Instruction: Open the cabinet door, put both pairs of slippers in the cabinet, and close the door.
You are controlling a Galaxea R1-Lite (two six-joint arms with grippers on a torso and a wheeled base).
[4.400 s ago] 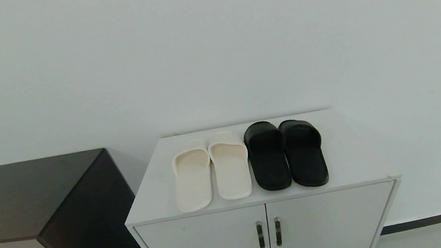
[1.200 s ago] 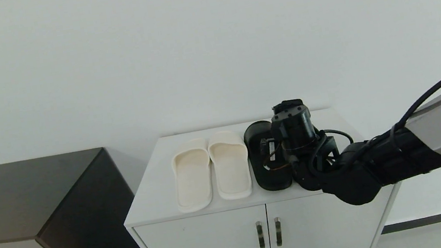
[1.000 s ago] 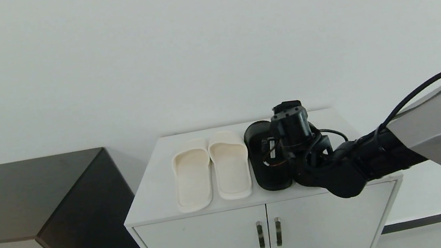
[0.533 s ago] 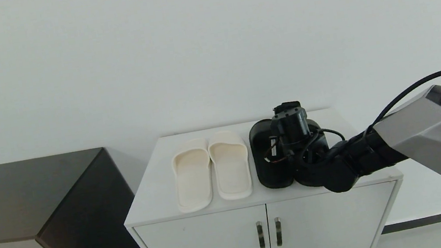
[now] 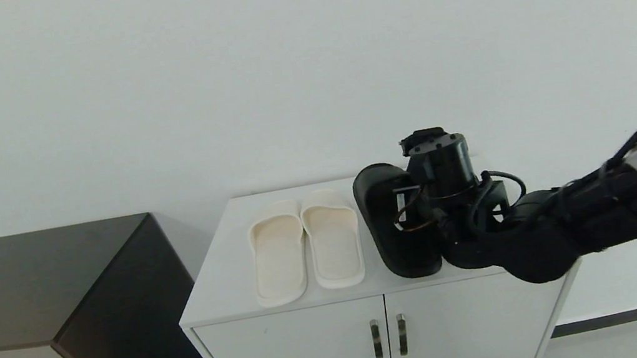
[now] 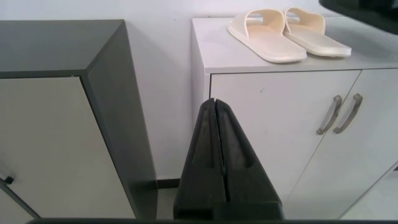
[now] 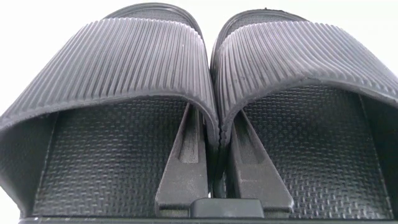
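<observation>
Two black slippers (image 5: pixel 396 224) hang pressed side by side in my right gripper (image 7: pixel 214 134), raised a little and tilted over the right part of the white cabinet's top (image 5: pixel 226 281). One finger (image 7: pixel 182 163) sits inside each slipper, and the two are shut on the inner walls of the straps (image 7: pixel 155 68). The white slippers (image 5: pixel 305 247) lie flat on the top to the left, also in the left wrist view (image 6: pixel 286 34). Both cabinet doors (image 5: pixel 478 319) are closed, handles (image 5: pixel 387 336) together in the middle. My left gripper (image 6: pixel 217 106) is shut and empty, low in front of the cabinet's left side.
A dark cabinet (image 5: pixel 55 275) stands close to the left of the white one, with a narrow gap between them. A white wall runs behind both. Floor shows at the lower right (image 5: pixel 633 340).
My right arm came in over the black slippers, closed on them about 0.4 s ago, and has since lifted the pair up and slightly right, tilting it.
</observation>
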